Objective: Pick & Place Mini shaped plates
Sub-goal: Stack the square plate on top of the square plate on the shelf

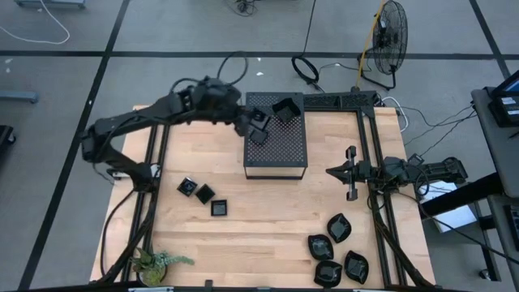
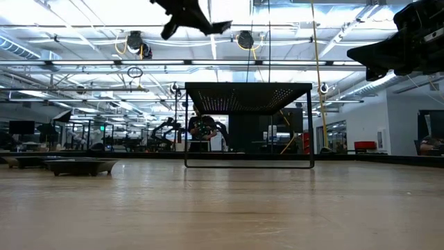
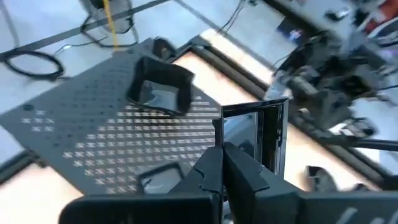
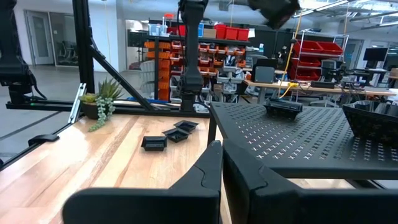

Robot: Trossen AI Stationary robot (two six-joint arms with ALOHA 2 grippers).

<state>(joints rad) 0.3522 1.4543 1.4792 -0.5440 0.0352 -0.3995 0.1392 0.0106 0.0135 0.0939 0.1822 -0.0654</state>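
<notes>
Left gripper [image 1: 249, 124], fingers clamped on a small square black plate [image 3: 256, 132], held above the black perforated metal box [image 1: 280, 150] at the table's twelve o'clock. Right gripper [image 1: 334, 171], fingers together and empty, waits at three o'clock. Leaf-shaped black plates [image 1: 338, 228] lie at five o'clock.

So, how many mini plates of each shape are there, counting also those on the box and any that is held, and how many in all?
Square plates: 5 (3 on the table, 1 on the perforated box, 1 in the left gripper)
Leaf-shaped plates: 4
Total: 9
</notes>
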